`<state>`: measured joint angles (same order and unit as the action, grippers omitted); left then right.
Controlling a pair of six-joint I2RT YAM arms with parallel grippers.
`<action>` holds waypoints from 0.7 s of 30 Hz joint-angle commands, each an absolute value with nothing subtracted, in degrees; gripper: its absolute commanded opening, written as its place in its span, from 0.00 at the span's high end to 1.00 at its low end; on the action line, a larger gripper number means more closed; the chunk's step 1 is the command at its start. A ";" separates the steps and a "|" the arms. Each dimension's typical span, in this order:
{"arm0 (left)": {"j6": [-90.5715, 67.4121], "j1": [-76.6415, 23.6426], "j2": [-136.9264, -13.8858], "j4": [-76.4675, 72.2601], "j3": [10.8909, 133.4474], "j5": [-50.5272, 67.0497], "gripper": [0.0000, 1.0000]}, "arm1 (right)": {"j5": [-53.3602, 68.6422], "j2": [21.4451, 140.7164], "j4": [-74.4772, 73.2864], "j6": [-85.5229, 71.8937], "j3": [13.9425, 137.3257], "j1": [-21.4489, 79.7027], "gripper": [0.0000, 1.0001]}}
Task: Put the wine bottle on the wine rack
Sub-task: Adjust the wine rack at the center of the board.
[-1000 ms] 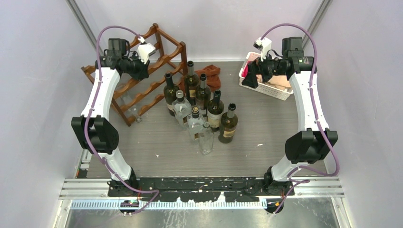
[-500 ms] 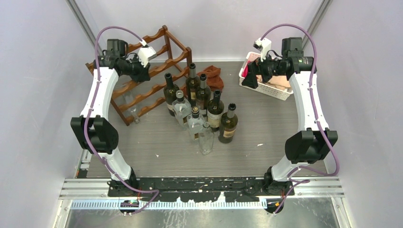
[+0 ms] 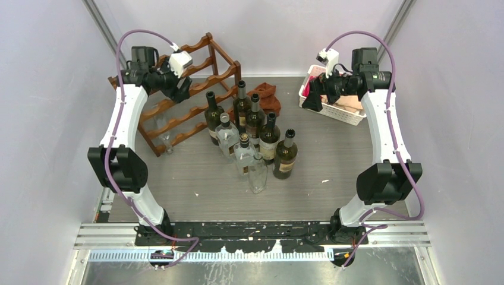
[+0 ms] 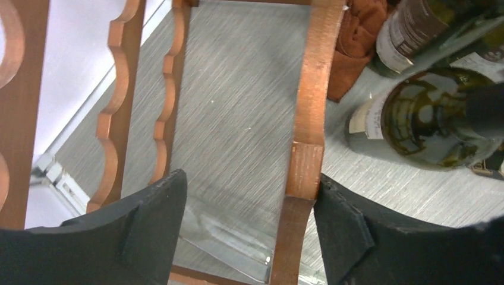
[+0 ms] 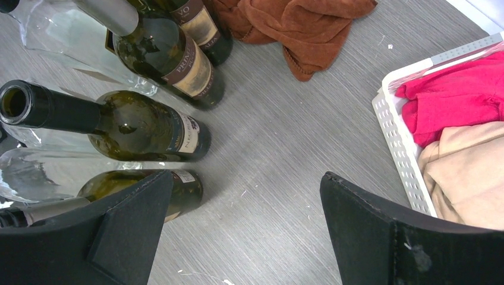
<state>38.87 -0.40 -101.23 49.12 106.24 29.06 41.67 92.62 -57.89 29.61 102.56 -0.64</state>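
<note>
the left arm reaches forward from its base, wrist bent down over the wine rack (image 3: 199,108). the left gripper (image 4: 251,178) hangs above the rack's top tier with its fingers set wide and nothing between them but one scalloped rail, which runs just inside the right finger; we cannot tell whether they touch. a clear glass bottle (image 3: 159,126) lies low within the rack's near end; we cannot tell whether it rests on a tier or on the table (image 3: 321,160).

the wine bottles (image 3: 254,122) stand upright in a tight group just right of the rack, none held.

the right arm reaches forward well to the right of the rack. the right gripper (image 5: 248,178) points down, fingers fully spread and empty.

the white basket (image 5: 404,148), far right of the rack, holds a red cloth (image 5: 457,98) and a beige cloth (image 5: 469,178). a brown cloth (image 5: 297,27) lies between rack and basket, behind the bottles.
</note>
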 commanded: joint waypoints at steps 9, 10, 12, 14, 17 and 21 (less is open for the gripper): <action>-10.05 -0.26 -72.72 29.03 90.46 15.54 0.14 | 42.31 89.51 -55.36 30.76 102.30 -0.75 0.00; -11.80 -0.26 -69.50 28.91 87.66 15.12 0.17 | 42.29 89.42 -55.11 30.76 102.03 -0.71 0.00; -15.40 -0.26 -63.67 28.75 82.43 14.07 0.21 | 42.42 89.36 -54.74 30.84 101.50 -0.83 0.00; -19.39 -0.26 -58.38 29.54 77.77 12.80 0.27 | 42.64 89.52 -54.54 30.88 101.34 -0.78 0.00; -26.42 -0.26 -50.31 29.54 68.13 10.07 0.32 | 43.16 89.95 -54.20 30.66 101.57 -0.82 0.00; -40.55 -0.22 -40.35 26.43 52.46 6.82 0.36 | 43.77 89.84 -53.34 30.24 101.05 -0.79 0.00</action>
